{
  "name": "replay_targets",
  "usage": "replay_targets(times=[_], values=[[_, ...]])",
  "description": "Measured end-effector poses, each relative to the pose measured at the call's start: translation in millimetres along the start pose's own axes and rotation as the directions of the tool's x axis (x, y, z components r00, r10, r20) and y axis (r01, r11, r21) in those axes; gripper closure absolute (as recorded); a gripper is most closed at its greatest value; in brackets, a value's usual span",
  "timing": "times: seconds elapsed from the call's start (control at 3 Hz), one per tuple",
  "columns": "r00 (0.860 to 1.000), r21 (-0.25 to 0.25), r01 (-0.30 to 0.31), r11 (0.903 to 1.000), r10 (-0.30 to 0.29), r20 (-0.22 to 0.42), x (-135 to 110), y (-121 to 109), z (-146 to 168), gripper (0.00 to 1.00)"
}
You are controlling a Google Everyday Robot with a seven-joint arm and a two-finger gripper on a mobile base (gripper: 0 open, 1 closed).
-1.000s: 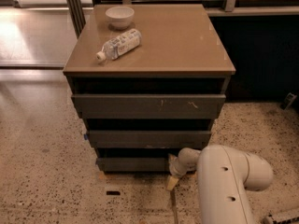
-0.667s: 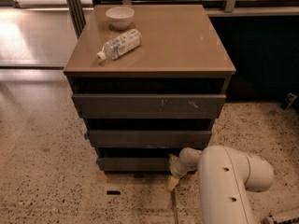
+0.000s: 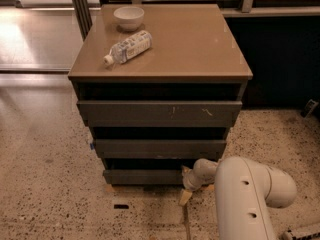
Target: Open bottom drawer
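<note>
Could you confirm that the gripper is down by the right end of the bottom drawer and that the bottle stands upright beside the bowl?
Not quite: the bottle lies on its side beside the bowl, as the camera view shows. The gripper is indeed down by the right end of the bottom drawer.

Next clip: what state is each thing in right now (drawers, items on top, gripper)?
Bottom drawer: not visibly pulled out.
Middle drawer: not visibly pulled out.
Top drawer: not visibly pulled out.
Bottle: lying on its side on the cabinet, cap on.
Bowl: upright, behind the bottle.
Gripper: low, at the bottom drawer's right end.
</note>
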State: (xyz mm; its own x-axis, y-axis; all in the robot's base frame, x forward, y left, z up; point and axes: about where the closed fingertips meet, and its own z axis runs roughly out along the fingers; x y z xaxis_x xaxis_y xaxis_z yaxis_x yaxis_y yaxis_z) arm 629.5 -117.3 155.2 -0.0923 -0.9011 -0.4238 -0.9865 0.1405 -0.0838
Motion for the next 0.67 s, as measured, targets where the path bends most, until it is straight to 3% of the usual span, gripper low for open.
replay_targets(times=[0.33, 0.67], values=[[1.0, 0.0, 0.0, 1.0, 0.0, 0.0, -1, 0, -3, 0.0], [1.0, -0.065, -0.027, 0.9975, 0.028, 0.013, 2, 10, -9, 0.0]])
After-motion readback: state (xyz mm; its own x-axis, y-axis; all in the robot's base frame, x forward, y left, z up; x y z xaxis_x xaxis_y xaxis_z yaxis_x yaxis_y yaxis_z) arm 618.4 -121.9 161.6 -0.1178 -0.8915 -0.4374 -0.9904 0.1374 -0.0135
